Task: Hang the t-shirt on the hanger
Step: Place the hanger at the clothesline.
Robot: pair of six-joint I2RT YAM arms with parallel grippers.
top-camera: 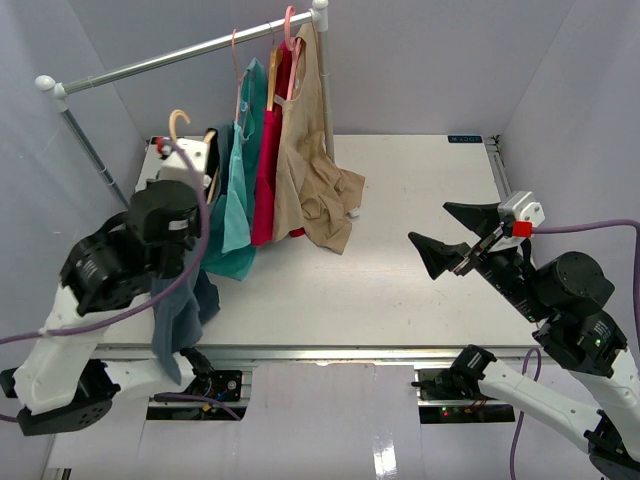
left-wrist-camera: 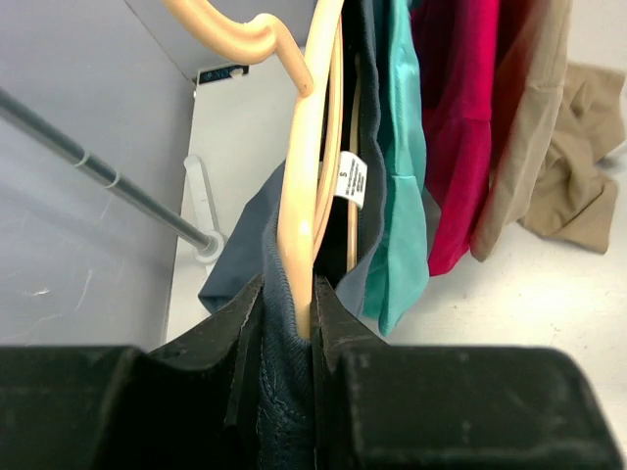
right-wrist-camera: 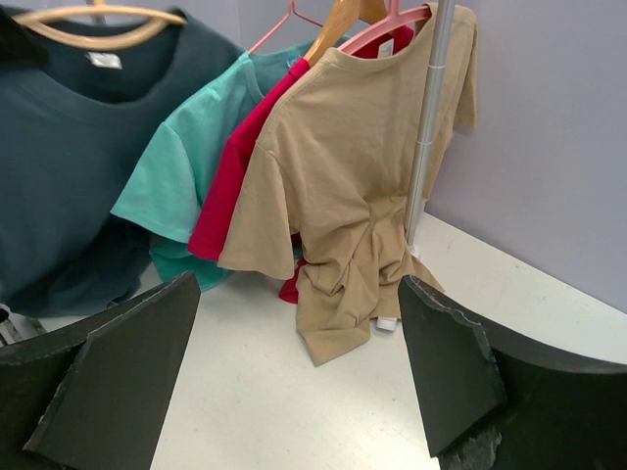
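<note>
The left gripper [left-wrist-camera: 287,294] is closed tight on the hanger [left-wrist-camera: 299,196], with dark cloth pinched beside it. The t-shirt [top-camera: 180,300] hangs from the hanger over the left edge of the worktop [top-camera: 400,280], near the front corner. The right gripper [top-camera: 430,224] is wide open and holds nothing, above the right side.

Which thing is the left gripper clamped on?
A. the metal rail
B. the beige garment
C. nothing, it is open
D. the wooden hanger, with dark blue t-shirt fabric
D: the left wrist view shows the left gripper closed on the hanger, with a fold of the t-shirt pinched in as well.
</note>
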